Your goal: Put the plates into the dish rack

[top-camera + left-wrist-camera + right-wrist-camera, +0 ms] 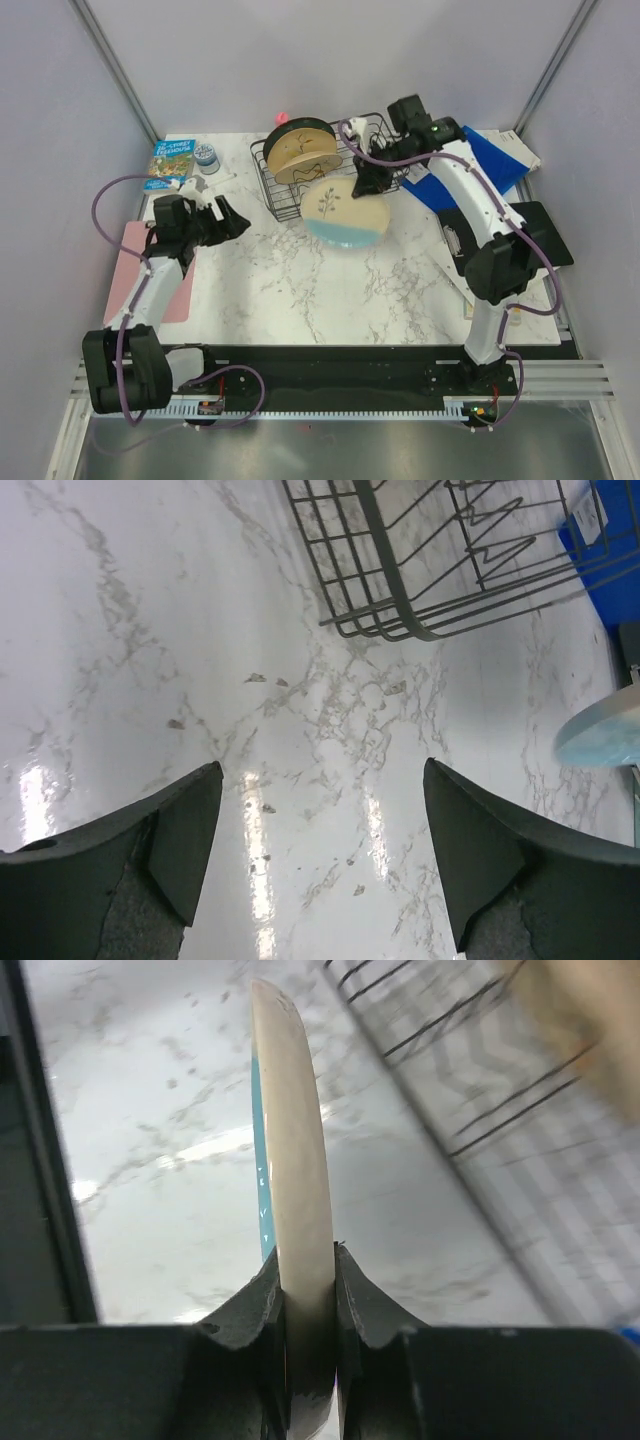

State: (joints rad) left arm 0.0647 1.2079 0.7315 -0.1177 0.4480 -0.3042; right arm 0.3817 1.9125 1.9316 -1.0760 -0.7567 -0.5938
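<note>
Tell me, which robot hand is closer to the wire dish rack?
Right. The right gripper, clamping a plate, is at the dish rack's front edge. The left gripper hangs open, well off to its left.

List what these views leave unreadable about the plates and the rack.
- Top view: the tan plates in the dish rack overlap; their count and anything behind them are hidden.
- Right wrist: the cream-and-blue plate shows edge-on, its face unseen; the rack is blurred.
- Left wrist: that plate is cut off by the right edge.
</note>
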